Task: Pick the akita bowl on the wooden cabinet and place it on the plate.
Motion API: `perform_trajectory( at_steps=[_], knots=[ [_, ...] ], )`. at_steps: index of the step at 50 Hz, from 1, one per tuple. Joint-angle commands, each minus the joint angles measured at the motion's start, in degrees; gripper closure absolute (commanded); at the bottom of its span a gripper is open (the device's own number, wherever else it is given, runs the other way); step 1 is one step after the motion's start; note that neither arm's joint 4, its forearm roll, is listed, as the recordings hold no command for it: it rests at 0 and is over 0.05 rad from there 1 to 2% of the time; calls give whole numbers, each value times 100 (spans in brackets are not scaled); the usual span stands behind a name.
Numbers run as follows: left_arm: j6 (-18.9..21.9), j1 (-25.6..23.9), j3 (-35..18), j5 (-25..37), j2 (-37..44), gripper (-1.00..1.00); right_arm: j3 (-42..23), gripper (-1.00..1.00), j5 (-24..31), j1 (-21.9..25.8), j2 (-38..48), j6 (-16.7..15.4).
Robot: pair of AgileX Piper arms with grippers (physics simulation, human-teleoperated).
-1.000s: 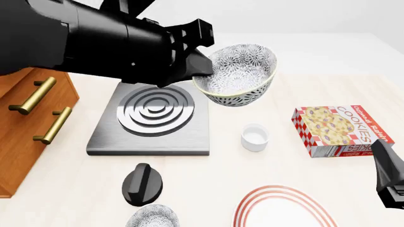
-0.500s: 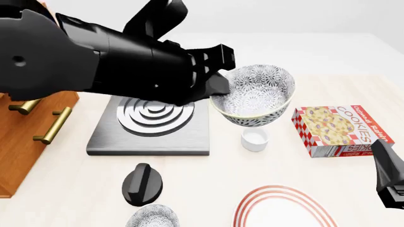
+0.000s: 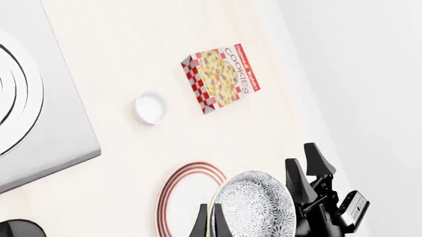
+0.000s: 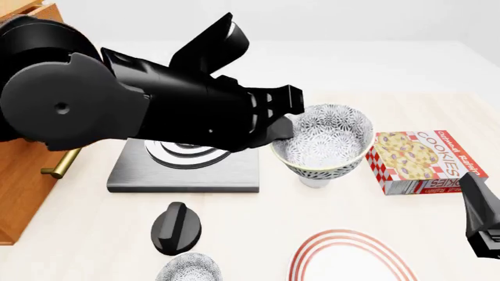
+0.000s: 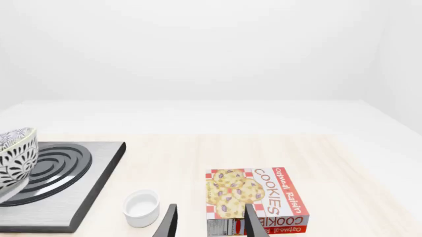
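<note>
My left hand (image 4: 283,130) pinches the akita bowl (image 4: 322,139) by its rim, upright above the worktop, so it clears the cup (image 3: 150,107) before reaching the near plate (image 4: 352,257)

There are two patterned bowls, one (image 4: 326,142) held in the air and another (image 4: 187,268) at the near table edge. One red-ringed plate (image 4: 352,257), one small white cup (image 5: 142,208), one cookie box (image 4: 425,161), one grey stove (image 4: 184,170), one black knob (image 4: 175,227), one wooden cabinet (image 4: 23,175) and two robot arms.
</note>
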Motion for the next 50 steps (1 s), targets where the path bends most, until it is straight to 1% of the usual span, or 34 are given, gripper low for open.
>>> perform_trajectory(
  at_steps=[1,17,39,50],
  knots=[
    [-55,5,114,-143,59,100,0,-100,-1,2,0,-1],
    [-131,-46,224,-288,254,100,0,-100,-1,0,0,-2],
    [-314,-270,403,-532,483,100,0,-100,-1,1,0,-1],
    [-295,-272,442,-606,674,100,0,-100,0,0,0,0]
  ],
)
